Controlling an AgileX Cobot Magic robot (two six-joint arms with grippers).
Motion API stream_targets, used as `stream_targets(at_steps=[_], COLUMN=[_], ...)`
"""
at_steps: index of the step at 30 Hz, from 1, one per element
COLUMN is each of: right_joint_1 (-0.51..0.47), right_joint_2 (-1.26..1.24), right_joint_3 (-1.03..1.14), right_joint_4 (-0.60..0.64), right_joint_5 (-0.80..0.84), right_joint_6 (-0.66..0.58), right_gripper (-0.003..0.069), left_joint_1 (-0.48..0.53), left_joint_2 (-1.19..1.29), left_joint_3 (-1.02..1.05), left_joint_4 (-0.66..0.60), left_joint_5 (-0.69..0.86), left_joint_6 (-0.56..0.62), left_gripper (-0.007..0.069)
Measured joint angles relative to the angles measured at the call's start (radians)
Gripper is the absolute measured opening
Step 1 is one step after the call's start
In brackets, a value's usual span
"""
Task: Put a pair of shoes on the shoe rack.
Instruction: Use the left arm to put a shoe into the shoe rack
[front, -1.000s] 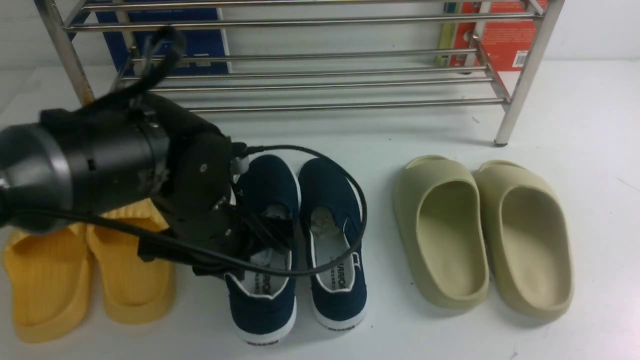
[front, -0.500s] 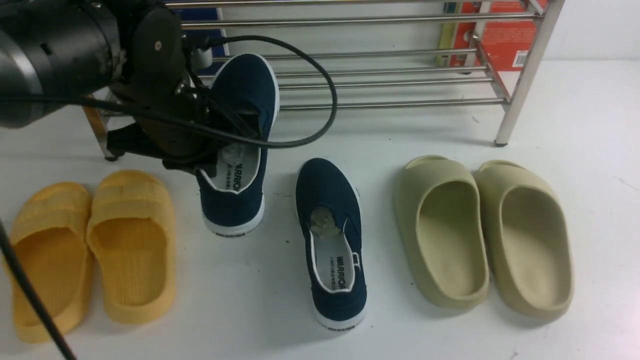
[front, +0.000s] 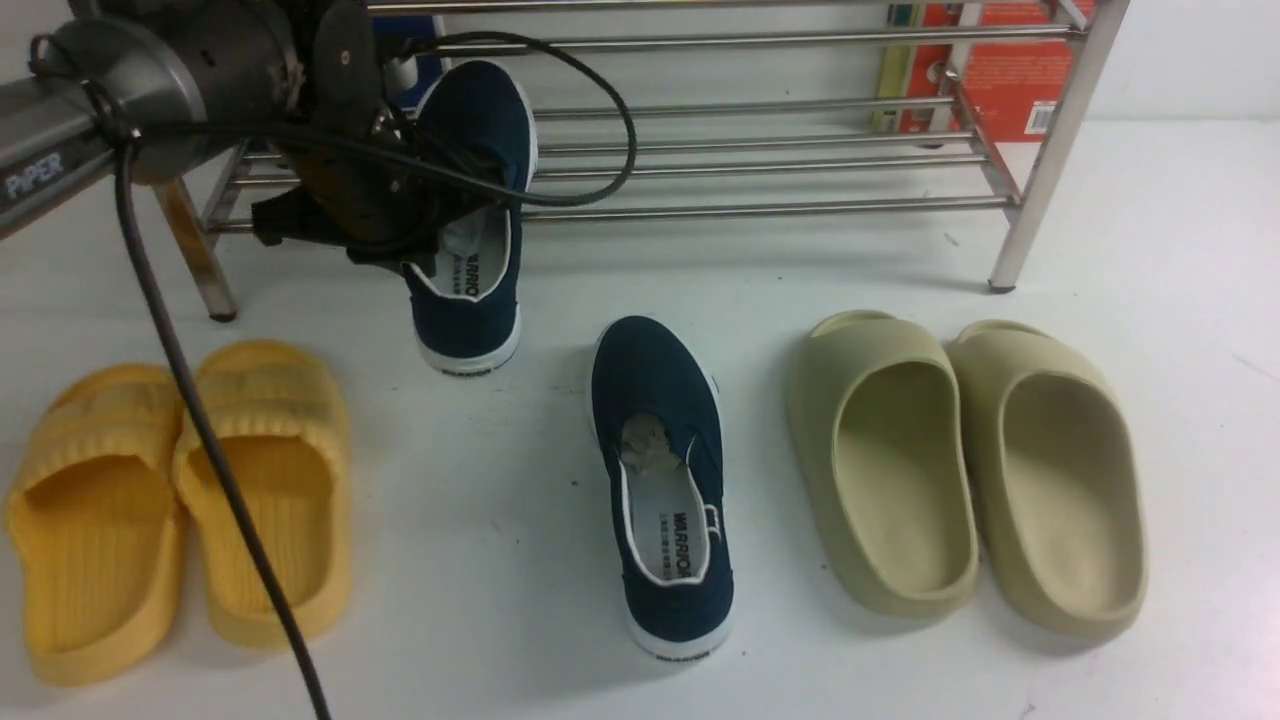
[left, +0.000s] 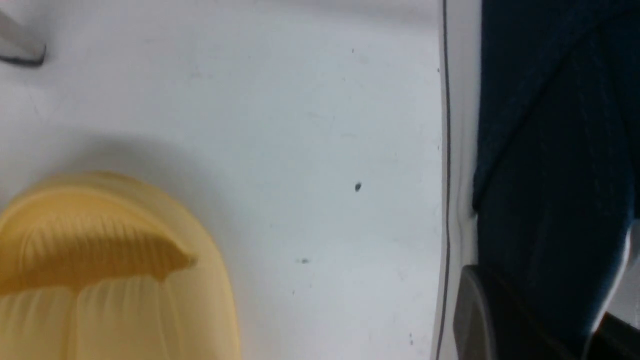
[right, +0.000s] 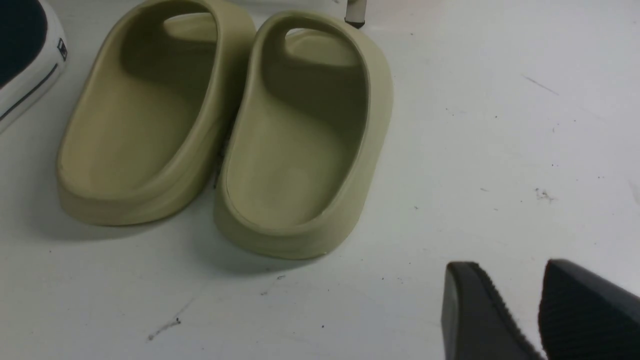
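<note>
Lifted shoe (front: 470, 200) had gone higher and nearer the rack (front: 760, 210), toe at its left bars, heel hanging; left jaws pinched its side. Other shoe (front: 660, 480) lay on the desk (front: 480, 560) in front of the rack. Right jaws were spread and empty. Best bet: level the sole, go toe-first, clear the front bar.

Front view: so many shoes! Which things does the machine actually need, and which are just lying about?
Part of the job:
- held navy sneaker, gripped by the left claw
- navy sneaker on the floor
- steel shoe rack

Just lying about:
- yellow slides
- olive-beige slides
</note>
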Motion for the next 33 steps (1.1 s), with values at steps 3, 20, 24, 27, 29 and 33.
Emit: stream_targets(at_steps=[3,20,24,27,29,33], right_joint_1=[0.0,0.0,0.0,0.0,0.0,0.0], right_joint_2=[0.0,0.0,0.0,0.0,0.0,0.0], right_joint_3=[0.0,0.0,0.0,0.0,0.0,0.0], right_joint_4=[0.0,0.001,0.0,0.0,0.0,0.0], right_joint_5=[0.0,0.0,0.0,0.0,0.0,0.0], right_joint_6=[0.0,0.0,0.0,0.0,0.0,0.0], right_gripper=[0.0239,0.0239,0.0239,0.0239,0.0239,0.0239], left_joint_1=[0.0,0.0,0.0,0.0,0.0,0.0], left_joint_2=[0.049,0.211,0.211,0.211,0.211,0.211], left_joint_3=[-0.056,-0.269,-0.272,-0.272,-0.272,-0.272], left_joint_4=[0.006,0.061,0.068,0.068,0.069,0.069], left_joint_5=[-0.002,-0.063,-0.11,-0.115,-0.113,-0.114], left_joint_6=[0.001,-0.001,-0.026,-0.046,-0.048,-0.049], left_gripper=[0.0017,0.0017,0.0017,0.0017,0.0019,0.0045])
